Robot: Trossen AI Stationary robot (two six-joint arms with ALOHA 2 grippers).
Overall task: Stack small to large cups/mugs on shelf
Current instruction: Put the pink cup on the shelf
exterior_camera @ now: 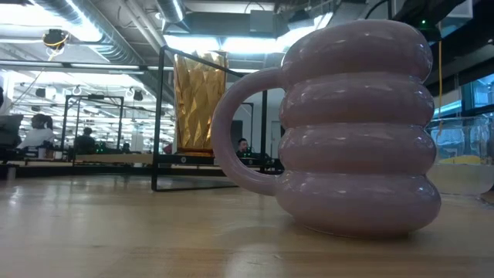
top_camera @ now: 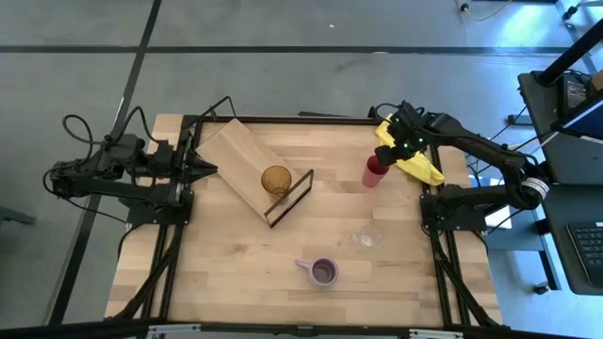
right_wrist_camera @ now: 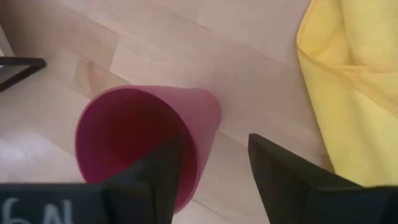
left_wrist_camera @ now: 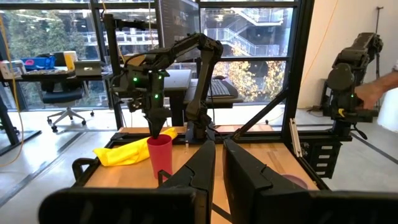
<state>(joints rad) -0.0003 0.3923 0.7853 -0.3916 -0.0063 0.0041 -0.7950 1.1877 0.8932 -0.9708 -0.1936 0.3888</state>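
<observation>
Purple mug (exterior_camera: 355, 127) fills our low view, hiding the red cup (top_camera: 375, 172). Right gripper (right_wrist_camera: 208, 168) straddles that cup's rim, fingers parted. We see the left gripper (top_camera: 203, 170) clenched by the shelf (top_camera: 240, 155).

Light wooden table (top_camera: 236, 273), shelf board (top_camera: 236, 155) lying on it, red cup (top_camera: 375, 172) right of the shelf, yellow cloth (top_camera: 415, 160) beyond, clear glass (top_camera: 367, 237) and purple mug (top_camera: 323, 272) nearer the front edge.

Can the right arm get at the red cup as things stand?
Probably yes. The right gripper hangs just above the red cup, one finger over its open mouth and one outside the rim, open. The yellow cloth lies beside the cup, not over it.
</observation>
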